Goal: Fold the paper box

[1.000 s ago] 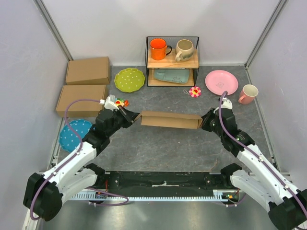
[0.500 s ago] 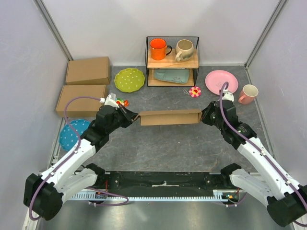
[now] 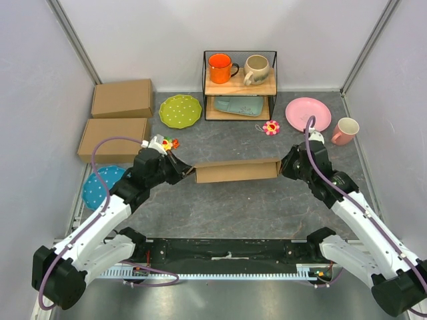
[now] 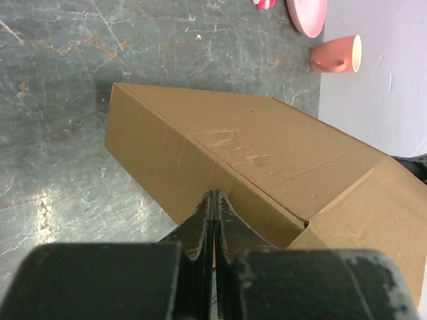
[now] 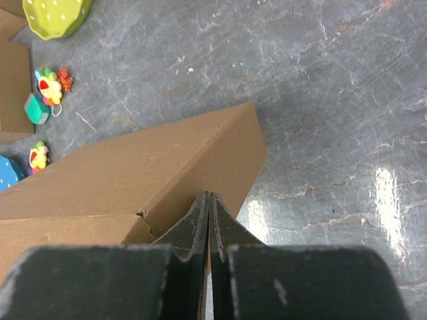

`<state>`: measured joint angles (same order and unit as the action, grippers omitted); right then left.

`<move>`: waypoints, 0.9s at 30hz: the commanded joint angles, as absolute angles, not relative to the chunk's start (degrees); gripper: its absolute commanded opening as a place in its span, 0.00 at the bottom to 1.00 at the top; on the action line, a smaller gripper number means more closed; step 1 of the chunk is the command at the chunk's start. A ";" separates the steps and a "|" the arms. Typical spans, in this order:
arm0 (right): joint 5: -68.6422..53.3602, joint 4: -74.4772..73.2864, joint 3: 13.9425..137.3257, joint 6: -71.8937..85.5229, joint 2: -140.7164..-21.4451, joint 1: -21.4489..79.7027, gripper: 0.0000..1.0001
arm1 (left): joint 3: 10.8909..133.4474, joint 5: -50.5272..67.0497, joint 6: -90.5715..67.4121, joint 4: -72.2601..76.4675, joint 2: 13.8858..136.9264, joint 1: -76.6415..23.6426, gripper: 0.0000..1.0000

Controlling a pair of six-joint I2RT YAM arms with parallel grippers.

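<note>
The paper box point(image 3: 237, 171) is a closed, shallow brown cardboard mailer held up between my grippers above the middle of the table. My left gripper point(image 3: 189, 170) is shut, and its tips pinch the box's left end wall point(image 4: 173, 167). My right gripper point(image 3: 283, 167) is shut too, its tips pinching the right end wall point(image 5: 227, 167). In the left wrist view the fingers point(image 4: 203, 223) are shut on the thin cardboard at the box's end, and the box top point(image 4: 267, 153) stretches away beyond them. The right wrist view shows the right gripper point(image 5: 207, 195) equally closed beside the box top point(image 5: 133, 173).
Two ready-made brown boxes point(image 3: 122, 98) point(image 3: 113, 138) sit at far left, by a green plate point(image 3: 180, 111) and a blue plate point(image 3: 103, 187). A wire rack point(image 3: 240, 77) with mugs stands behind. A pink plate point(image 3: 307, 114), pink mug point(image 3: 345, 131) and flower toys point(image 3: 270, 127) point(image 3: 170, 143) lie around.
The box moved slightly away, then came back toward the near edge, its tilt shifting. Both grippers stayed at its ends and moved along with it.
</note>
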<state>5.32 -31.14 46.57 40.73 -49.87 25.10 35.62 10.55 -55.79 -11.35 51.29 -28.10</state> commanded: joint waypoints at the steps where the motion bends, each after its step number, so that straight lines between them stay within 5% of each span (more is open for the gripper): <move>1: -2.63 -29.35 49.66 42.89 -52.03 26.45 0.05 | 39.64 21.35 -59.68 -10.80 51.59 -29.79 0.02; 14: -4.57 -26.28 49.39 41.84 -61.51 26.28 0.08 | 44.20 27.59 -59.07 -12.13 62.04 -28.74 0.02; 21: -2.21 -26.37 51.24 39.30 -64.34 25.31 0.32 | 47.98 29.18 -55.90 -15.20 66.27 -25.67 0.15; 27: 2.19 -28.56 53.70 36.39 -64.69 25.05 0.41 | 51.85 26.90 -51.68 -18.63 67.32 -24.70 0.22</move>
<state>6.63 -30.30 50.70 37.15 -63.72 22.94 46.37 15.16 -53.49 -21.98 67.42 -22.87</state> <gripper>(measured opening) 0.389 0.196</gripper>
